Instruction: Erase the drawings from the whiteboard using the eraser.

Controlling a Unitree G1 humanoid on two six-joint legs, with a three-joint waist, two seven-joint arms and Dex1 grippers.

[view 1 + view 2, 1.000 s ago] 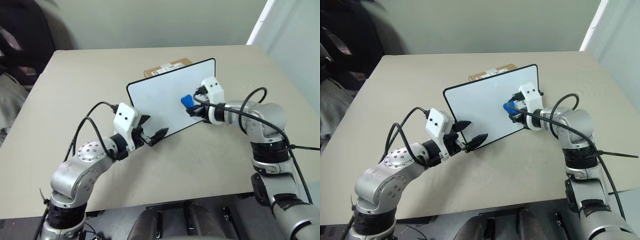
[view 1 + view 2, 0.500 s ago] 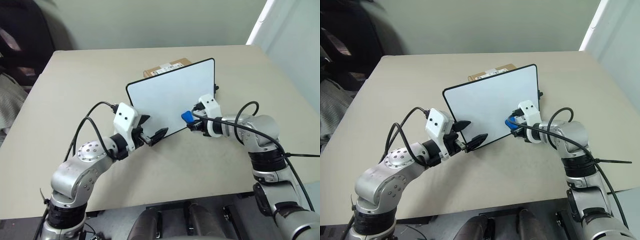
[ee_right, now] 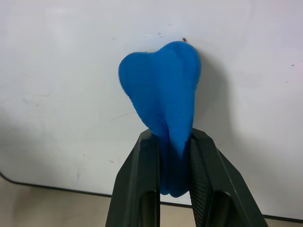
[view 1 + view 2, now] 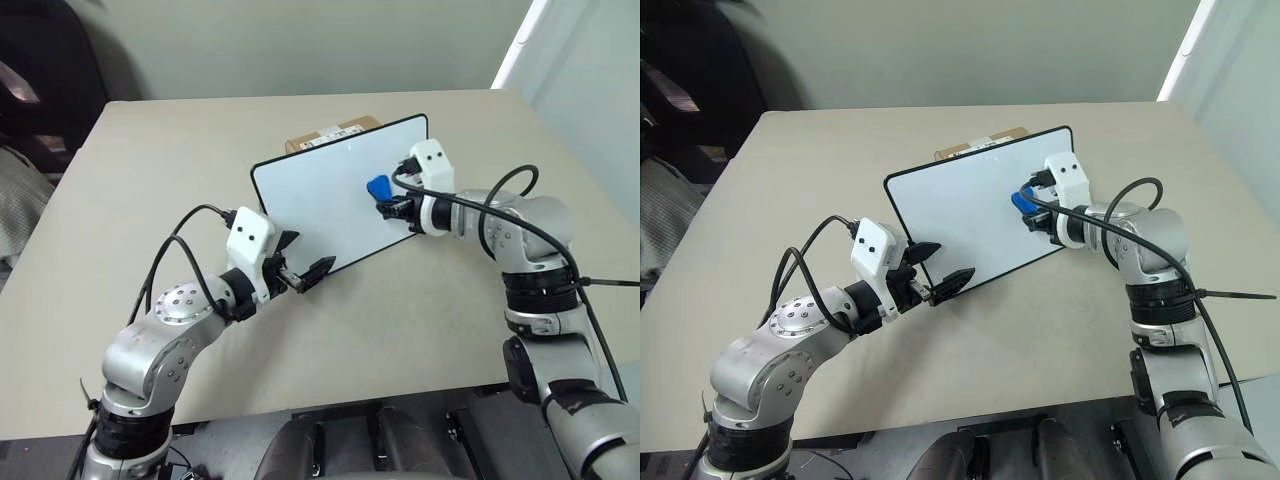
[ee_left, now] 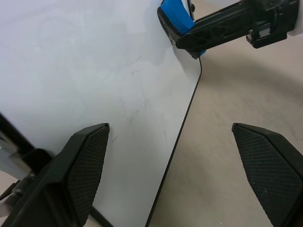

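Since half a second ago our right pincer point(image 4: 388, 203) has swept back up the whiteboard point(image 4: 320, 200), from near its lower right corner to about mid-height on the right half of its face; a second ago it was pressing near this same area. Our left arm has kept its place.

Nearest to us, over the front middle of the tabletop point(image 4: 150, 180), our left pincer point(image 4: 305, 262) stands open at the whiteboard's bottom edge. In the left wrist view one finger point(image 5: 80, 165) lies in front of the white face and the other shows over bare tabletop past the rim; we cannot tell whether either touches the board.

Beyond it the whiteboard stands tilted near the middle of the tabletop, its black rim running around rounded corners. Its face looks wiped; we make out only faint grey scuffs and a few tiny specks, and no red drawings.

On the board's right half, our right pincer is clamped on the blue eraser point(image 3: 163, 94), whose soft body is squeezed between the two black fingers point(image 3: 137, 189) and bulges out past their tips. The eraser's far end is pressed against the white surface.

Behind the board's top edge, a brown cardboard box point(image 4: 325, 135) with a white label peeks out, towards the far edge of the tabletop.
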